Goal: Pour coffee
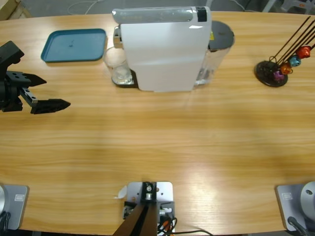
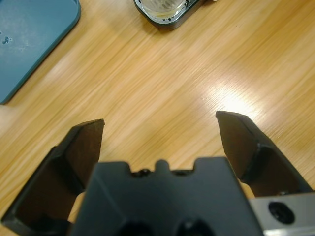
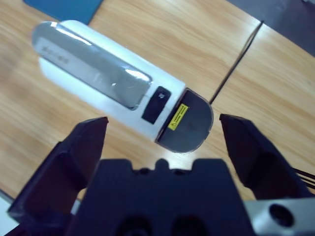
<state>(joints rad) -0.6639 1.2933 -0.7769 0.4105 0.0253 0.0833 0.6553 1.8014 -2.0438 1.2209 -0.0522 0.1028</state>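
A clear glass tumbler stands on the black drip tray under the spout of the white coffee machine. Its base shows at the top of the left wrist view as the tumbler; I cannot tell whether coffee is in it. My left gripper hovers open near the table's left edge, well short of the glass, with only bare wood between its jaws. My right gripper is open high above the coffee machine, looking down on its top. The right arm does not show in the high view.
A teal tray lies at the back left, also in the left wrist view as the tray. A black wire stand with coloured capsules sits at the back right. The machine's grey-lidded water tank is on its right.
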